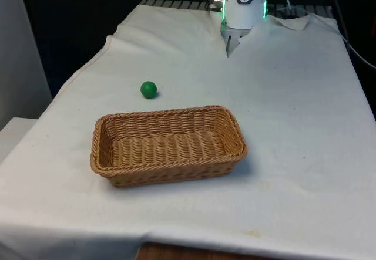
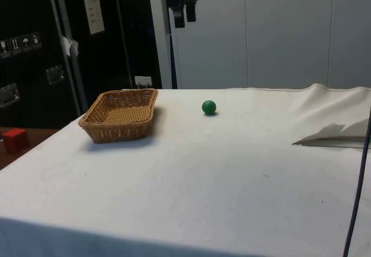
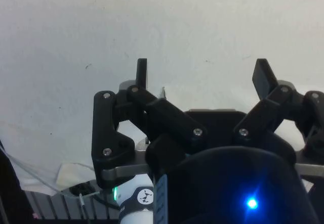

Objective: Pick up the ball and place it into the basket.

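Nearest the front view's camera, a rectangular woven wicker basket (image 1: 168,145) is set on the white cloth of the table (image 1: 294,125), toward the near edge and somewhat to the front view's left of centre; nothing is seen inside it. A small green ball (image 1: 148,89) is found just beyond the basket's far left corner, lying on the cloth, apart from the basket and closer to the table's left edge than to its right. In the side view the ball (image 2: 208,107) is seen beside the basket (image 2: 120,115) with a clear gap between them. High above the table, the black gripper (image 3: 202,77) is held with its two fingers (image 3: 142,72) spread wide apart and nothing between them; bare cloth is seen beneath it.
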You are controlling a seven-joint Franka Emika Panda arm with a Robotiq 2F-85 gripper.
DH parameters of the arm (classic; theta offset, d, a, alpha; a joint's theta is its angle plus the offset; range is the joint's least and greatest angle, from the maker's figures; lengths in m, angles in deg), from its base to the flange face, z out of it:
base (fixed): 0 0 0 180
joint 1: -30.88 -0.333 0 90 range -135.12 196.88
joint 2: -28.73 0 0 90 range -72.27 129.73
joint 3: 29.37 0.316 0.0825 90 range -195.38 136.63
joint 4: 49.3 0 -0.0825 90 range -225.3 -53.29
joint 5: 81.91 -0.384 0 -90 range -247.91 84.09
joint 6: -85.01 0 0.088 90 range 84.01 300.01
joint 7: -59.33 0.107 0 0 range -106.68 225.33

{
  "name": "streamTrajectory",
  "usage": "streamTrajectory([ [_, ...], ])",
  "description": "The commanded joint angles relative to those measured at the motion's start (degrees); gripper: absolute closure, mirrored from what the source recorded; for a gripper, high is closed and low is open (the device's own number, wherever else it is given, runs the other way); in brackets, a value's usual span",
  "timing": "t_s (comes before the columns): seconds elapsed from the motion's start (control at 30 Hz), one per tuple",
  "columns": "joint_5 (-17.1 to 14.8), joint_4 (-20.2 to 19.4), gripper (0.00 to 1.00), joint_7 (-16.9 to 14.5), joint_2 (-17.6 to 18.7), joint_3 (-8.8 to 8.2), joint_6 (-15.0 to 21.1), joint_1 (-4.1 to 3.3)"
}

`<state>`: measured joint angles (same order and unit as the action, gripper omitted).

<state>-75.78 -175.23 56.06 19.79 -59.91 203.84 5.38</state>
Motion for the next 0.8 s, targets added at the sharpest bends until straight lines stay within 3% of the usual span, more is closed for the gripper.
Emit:
streamTrajectory([
  [0.0, 0.1, 0.0, 0.00, 0.0, 0.0, -0.06, 0.1, 0.00],
  [0.33, 0.4, 0.0, 0.00, -0.9, 0.1, -1.32, 0.6, 0.17],
  [0.77, -0.1, -0.3, 0.00, -5.4, 1.1, -5.33, 3.4, 0.29],
])
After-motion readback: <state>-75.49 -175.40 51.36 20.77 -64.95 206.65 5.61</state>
